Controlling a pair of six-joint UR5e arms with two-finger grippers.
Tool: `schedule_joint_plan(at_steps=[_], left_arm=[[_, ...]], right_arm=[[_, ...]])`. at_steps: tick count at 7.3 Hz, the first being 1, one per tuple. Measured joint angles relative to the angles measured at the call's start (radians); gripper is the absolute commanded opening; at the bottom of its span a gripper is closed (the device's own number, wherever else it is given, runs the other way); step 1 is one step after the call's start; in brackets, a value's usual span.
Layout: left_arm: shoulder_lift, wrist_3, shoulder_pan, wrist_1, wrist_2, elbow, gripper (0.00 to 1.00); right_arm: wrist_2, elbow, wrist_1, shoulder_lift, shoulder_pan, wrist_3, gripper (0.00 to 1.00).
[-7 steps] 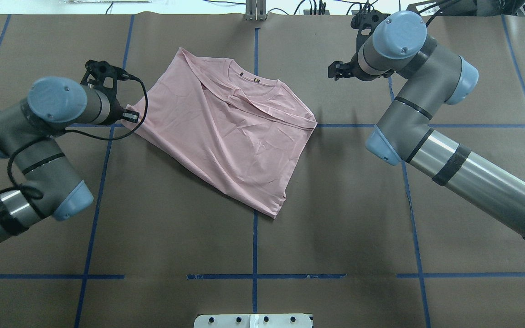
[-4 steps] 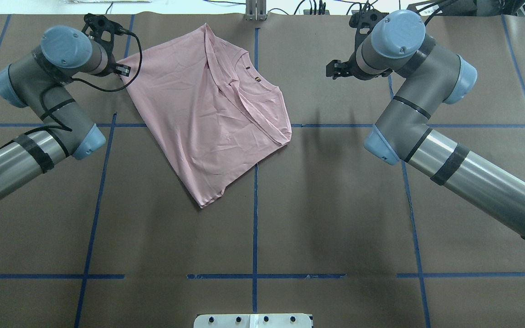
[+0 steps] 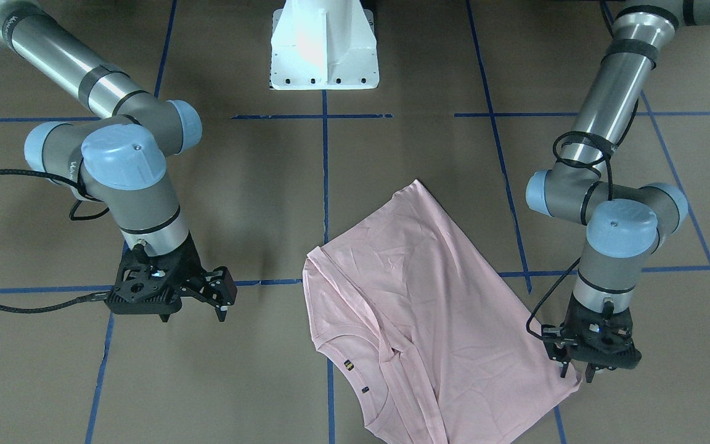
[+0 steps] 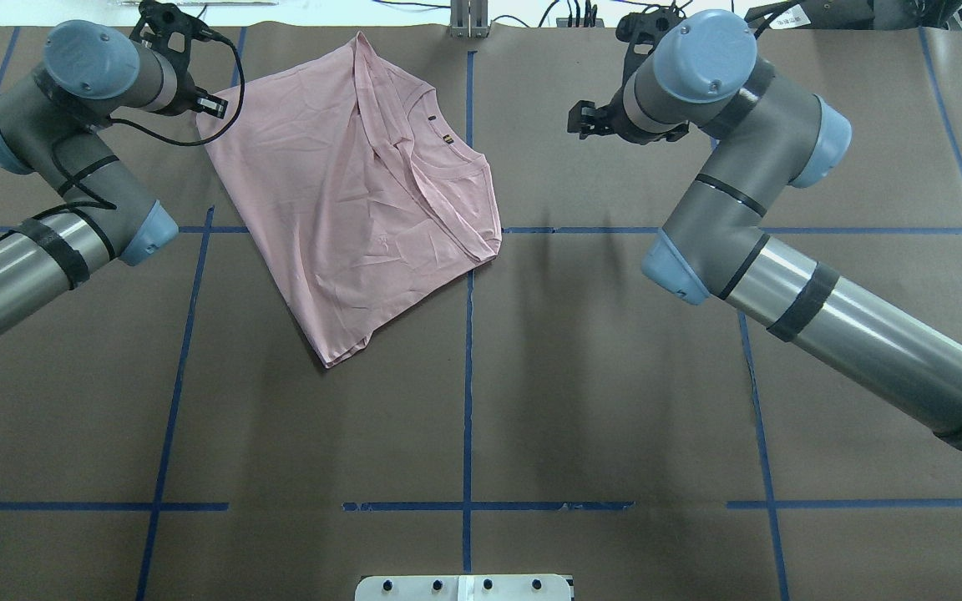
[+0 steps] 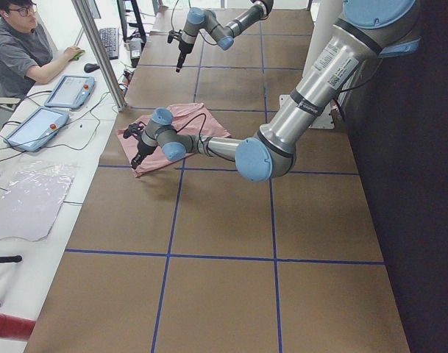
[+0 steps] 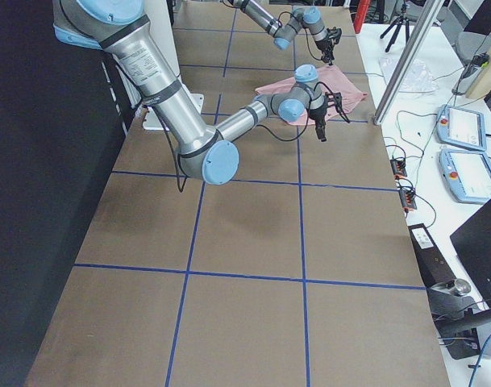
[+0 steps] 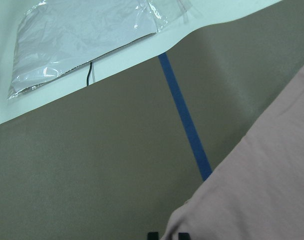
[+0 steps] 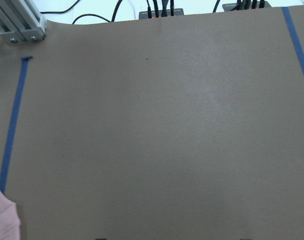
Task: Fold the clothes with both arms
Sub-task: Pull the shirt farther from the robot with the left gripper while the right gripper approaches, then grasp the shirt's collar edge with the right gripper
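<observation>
The pale pink T-shirt [image 4: 347, 192] lies crumpled on the brown table, at the far left of the overhead view, with its ribbed collar [image 4: 456, 171] facing right. It also shows in the front view [image 3: 416, 320]. My left gripper [image 4: 212, 107] is opening at the shirt's far-left corner, low at the table; it also shows in the front view [image 3: 575, 373]. In the left wrist view pink cloth [image 7: 271, 190] runs down to the fingertips. My right gripper [image 4: 581, 121] is open and empty, hovering right of the shirt and apart from it; the front view [image 3: 224, 305] shows it too.
Blue tape lines [image 4: 468, 334] grid the table. An aluminium post [image 4: 468, 21] and cables stand at the far edge. The white pedestal base [image 3: 324, 49] is on the robot's side. An operator [image 5: 18, 51] with tablets sits beyond the far edge, beside a plastic sheet [image 7: 87, 40].
My left gripper has dragged the shirt's corner toward the far left, and the shirt has slid and turned with it. My right gripper has moved left toward the shirt, still open.
</observation>
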Motion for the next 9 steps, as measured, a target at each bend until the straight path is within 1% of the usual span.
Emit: schedule_joint_plan(at_steps=[1,2,3,4,6,8,9], left_arm=[[0.006,-0.002,-0.005,0.001,-0.030,-0.035,1.00],[0.011,-0.006,-0.007,0.004,-0.043,-0.063,1.00],[0.015,-0.008,-0.007,0.006,-0.049,-0.082,1.00],[0.018,-0.014,-0.007,0.006,-0.053,-0.094,1.00],[0.020,-0.028,-0.002,0.001,-0.054,-0.100,1.00],[0.024,-0.030,-0.001,-0.004,-0.054,-0.101,1.00],[0.025,-0.030,0.000,-0.005,-0.054,-0.101,1.00]], right_arm=[[-0.002,-0.019,-0.004,0.045,-0.032,0.084,0.76],[-0.006,-0.050,-0.006,0.087,-0.070,0.163,0.63],[-0.018,-0.079,-0.007,0.117,-0.107,0.211,0.60],[-0.045,-0.103,-0.006,0.137,-0.141,0.240,0.59],[-0.115,-0.186,-0.005,0.192,-0.189,0.265,0.59],[-0.138,-0.226,-0.006,0.211,-0.212,0.266,0.59],[-0.141,-0.230,-0.007,0.210,-0.220,0.265,0.55]])
